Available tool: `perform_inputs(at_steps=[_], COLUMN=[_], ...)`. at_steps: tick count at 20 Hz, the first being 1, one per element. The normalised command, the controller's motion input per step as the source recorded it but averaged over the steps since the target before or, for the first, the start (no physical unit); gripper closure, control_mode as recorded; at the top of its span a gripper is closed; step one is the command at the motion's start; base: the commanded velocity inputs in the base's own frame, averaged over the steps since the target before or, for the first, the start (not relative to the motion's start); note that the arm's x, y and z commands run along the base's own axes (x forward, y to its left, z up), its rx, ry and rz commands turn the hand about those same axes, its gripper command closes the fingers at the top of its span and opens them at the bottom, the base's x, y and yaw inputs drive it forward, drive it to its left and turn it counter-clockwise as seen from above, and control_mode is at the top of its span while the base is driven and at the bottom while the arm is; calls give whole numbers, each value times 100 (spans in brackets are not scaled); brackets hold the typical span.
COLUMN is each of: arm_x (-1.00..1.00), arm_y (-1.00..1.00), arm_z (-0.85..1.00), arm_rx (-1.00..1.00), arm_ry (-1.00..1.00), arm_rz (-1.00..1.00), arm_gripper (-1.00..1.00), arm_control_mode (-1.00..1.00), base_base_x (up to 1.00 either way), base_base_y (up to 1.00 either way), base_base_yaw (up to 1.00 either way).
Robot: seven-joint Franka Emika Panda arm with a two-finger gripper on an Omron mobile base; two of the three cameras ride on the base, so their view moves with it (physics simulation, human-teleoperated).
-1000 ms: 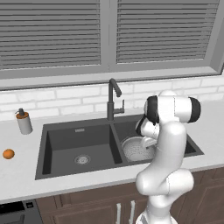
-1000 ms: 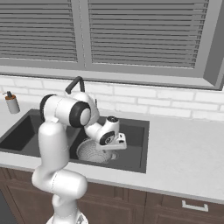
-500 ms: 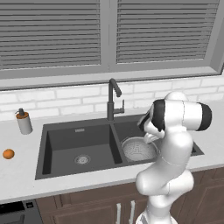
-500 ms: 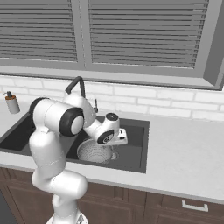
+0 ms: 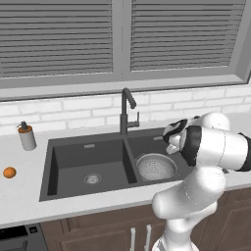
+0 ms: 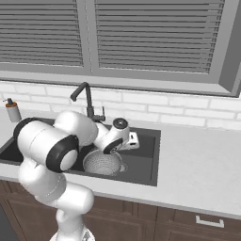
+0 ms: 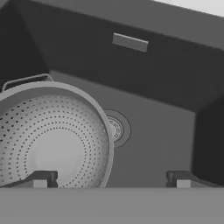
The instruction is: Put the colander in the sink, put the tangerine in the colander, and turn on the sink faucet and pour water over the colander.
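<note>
Your claw (image 7: 110,180) hangs released over the colander (image 5: 156,166) in the sink (image 5: 88,152); lifting carelessly, you could clip its rim.

Colander (image 5: 156,166) fills the right basin; left basin (image 5: 88,164) lies open.

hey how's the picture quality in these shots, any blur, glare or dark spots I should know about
Left base view: sharp, flat even light, no glare; the sink walls read dark, the colander stays clear. Right base view: equally crisp, the arm blocks part of the colander. Hand view: greyish and soft, colander holes still legible, open gripper tips dim.
</note>
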Motion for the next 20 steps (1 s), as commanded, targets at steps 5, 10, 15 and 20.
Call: perform_inputs(at_steps=[5,10,15,20], arm_x=[-39,-42,-25,-9], arm_y=[0,3,20,39], arm_z=[74,67,65,37], arm_rx=[0,0,0,0], arm_ry=[-13,-5,0,0], arm_rz=[0,0,0,0], arm_gripper=[-100,-100,-100,-100], arm_control_mode=[-100,-100,-100,-100], base_base_x=[0,0,0,0], base_base_y=[0,0,0,0], base_base_yaw=[0,0,0,0])
